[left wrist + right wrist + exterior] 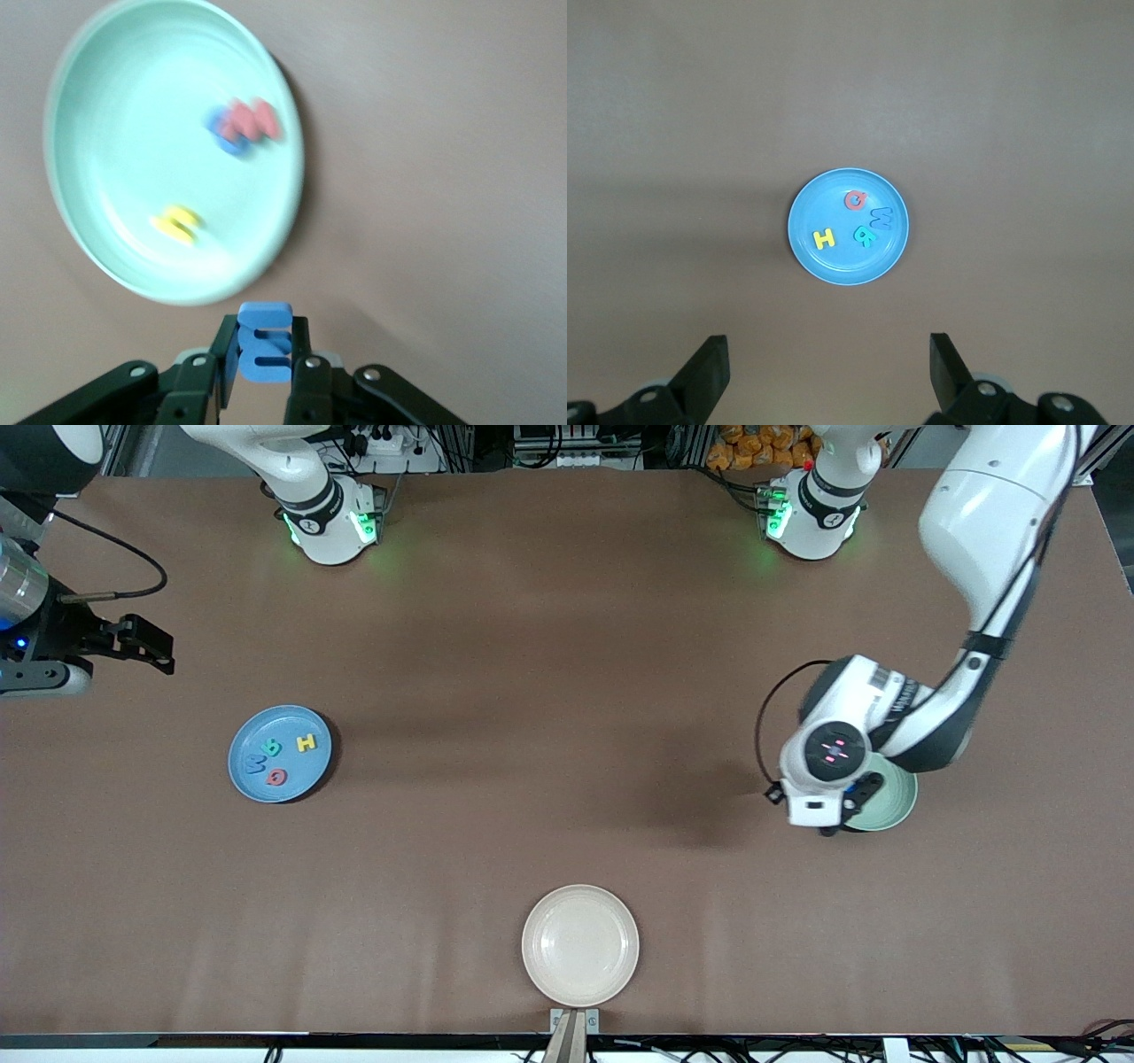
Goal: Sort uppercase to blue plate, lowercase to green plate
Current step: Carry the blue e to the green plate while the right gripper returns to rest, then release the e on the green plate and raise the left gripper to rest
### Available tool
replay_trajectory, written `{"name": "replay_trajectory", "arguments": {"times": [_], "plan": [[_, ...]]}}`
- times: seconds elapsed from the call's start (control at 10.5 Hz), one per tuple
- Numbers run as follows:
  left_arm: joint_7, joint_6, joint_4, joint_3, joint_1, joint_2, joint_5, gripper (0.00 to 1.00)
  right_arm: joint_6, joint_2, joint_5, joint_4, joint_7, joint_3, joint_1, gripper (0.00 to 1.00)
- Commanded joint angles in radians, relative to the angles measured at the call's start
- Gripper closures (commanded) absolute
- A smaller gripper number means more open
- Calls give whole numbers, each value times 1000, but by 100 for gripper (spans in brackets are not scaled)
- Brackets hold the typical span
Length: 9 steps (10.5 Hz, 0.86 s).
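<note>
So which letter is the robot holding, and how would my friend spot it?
Find the green plate toward the left arm's end of the table. The left end effector hangs by its rim, shut on a blue letter m. It is the only letter off a plate, pinched between black fingers.

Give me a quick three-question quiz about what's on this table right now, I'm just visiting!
1. True or false: the blue plate holds four letters.
2. What is the left gripper holding? A) blue letter B) red letter C) nothing
3. Fill in: the cream plate lies ____ the front camera than the green plate.

Key:
1. True: yellow H, red Q, blue W and a teal letter.
2. A: its jaws are shut on a blue letter beside the green plate. The right gripper waits, jaws open.
3. nearer to
</note>
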<state>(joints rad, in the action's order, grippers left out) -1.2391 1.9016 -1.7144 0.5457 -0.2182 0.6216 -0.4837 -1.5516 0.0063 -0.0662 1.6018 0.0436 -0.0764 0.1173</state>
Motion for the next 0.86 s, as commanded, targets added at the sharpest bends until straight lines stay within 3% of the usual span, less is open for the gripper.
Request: {"name": "replay_trajectory", "arguments": {"times": [0.0, 0.19, 0.29, 0.57, 0.76], "plan": [[128, -30, -28, 14, -114, -29, -25, 100, 37, -5, 19, -10, 10, -9, -36, 0], [208, -32, -27, 14, -171, -28, -26, 95, 48, -5, 17, -20, 93, -32, -60, 0], [214, -36, -28, 13, -178, -25, -27, 1, 50, -5, 19, -25, 123, -39, -71, 0], [214, -36, -27, 14, -176, -22, -27, 0, 99, -5, 28, -60, 119, -37, -73, 0], [211, -35, -24, 61, -178, -40, -15, 0, 102, -5, 58, -74, 118, -39, -77, 0]]}}
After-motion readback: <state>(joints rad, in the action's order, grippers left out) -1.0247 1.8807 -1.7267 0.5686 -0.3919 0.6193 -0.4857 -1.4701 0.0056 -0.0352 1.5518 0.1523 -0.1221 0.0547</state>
